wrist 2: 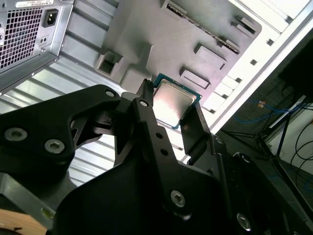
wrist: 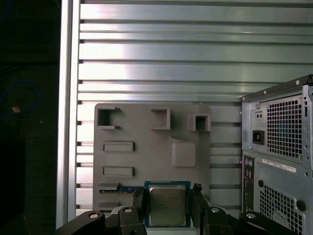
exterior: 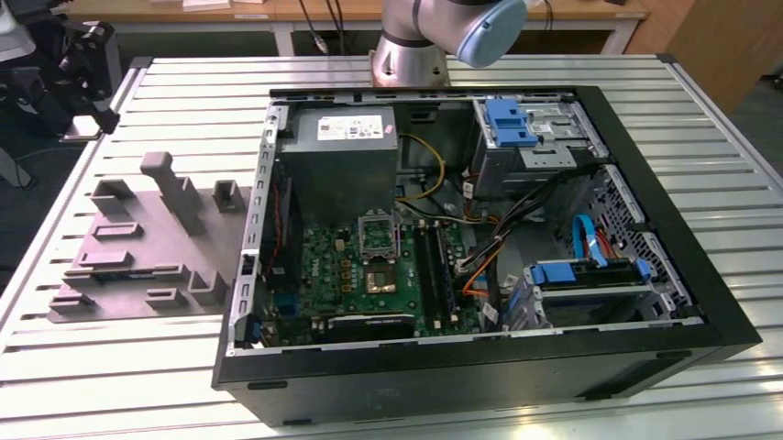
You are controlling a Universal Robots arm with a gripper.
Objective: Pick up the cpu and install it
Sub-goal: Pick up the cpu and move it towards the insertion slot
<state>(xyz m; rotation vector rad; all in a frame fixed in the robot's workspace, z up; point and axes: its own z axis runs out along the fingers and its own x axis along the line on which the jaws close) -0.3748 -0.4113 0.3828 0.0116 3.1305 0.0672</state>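
Note:
The cpu is a thin square chip with a pale metal top and a green rim. My gripper is shut on it, one black finger on each of two opposite edges. In the second wrist view the cpu sits between the same fingers of the gripper. It hangs well above the grey plastic fixture, clear of its surface. In the exterior view the open computer case lies on the table, with the metal-framed socket on its green motherboard.
The grey fixture lies on the slatted aluminium table at the exterior view's left of the case. The arm's base stands behind the case. Inside the case are a power supply, cables and blue drive brackets.

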